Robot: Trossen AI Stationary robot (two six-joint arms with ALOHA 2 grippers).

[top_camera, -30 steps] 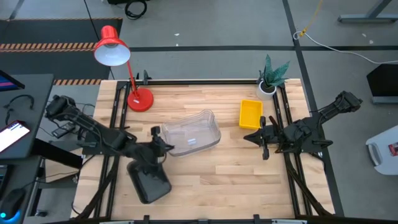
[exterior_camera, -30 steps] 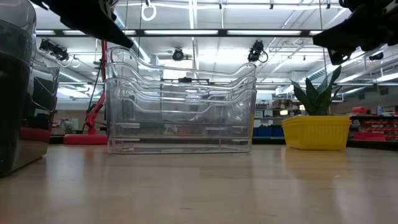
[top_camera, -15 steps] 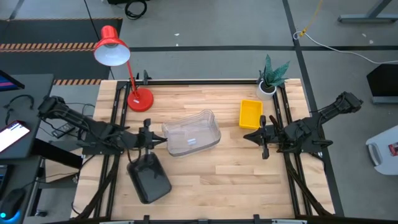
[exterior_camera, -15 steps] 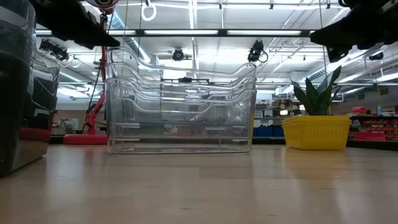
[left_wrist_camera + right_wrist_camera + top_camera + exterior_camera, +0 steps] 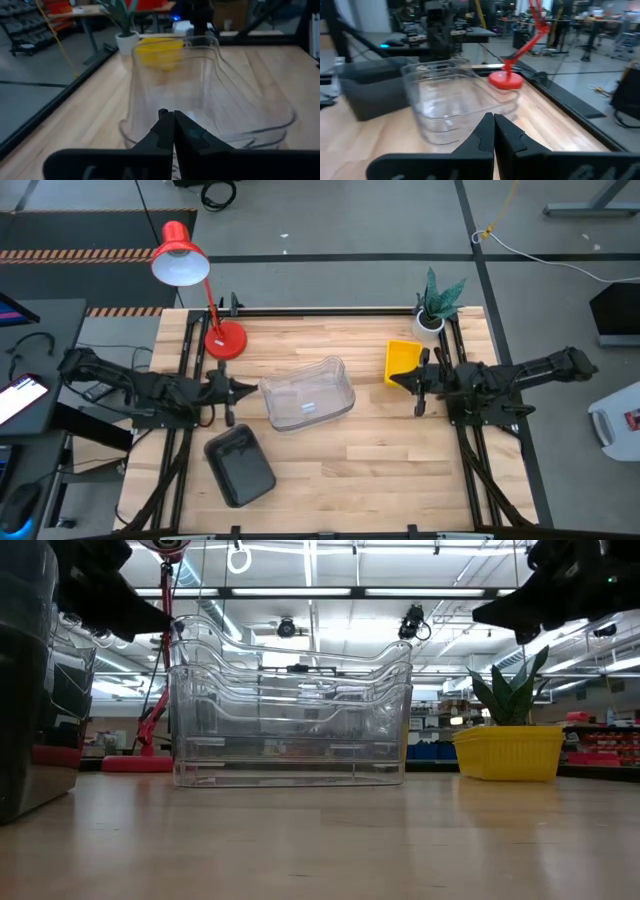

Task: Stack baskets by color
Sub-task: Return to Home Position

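Left gripper (image 5: 238, 391) withdrawn toward table (image 5: 400, 450) edge, fingers (image 5: 162, 132) together, apparently clear of baskets (image 5: 308, 393)

The clear see-through plastic baskets (image 5: 308, 393) with rounded corners sit one inside another in the middle of the wooden counter (image 5: 380, 450). They stand open side up, turned a little crooked, and from the side their wavy rims show one above another. The small yellow plastic basket (image 5: 403, 363) lies flat toward the back right, well apart from the clear ones; how many are nested there cannot be told. The dark grey plastic baskets (image 5: 240, 467) sit open side up near the front left, turned at a slant
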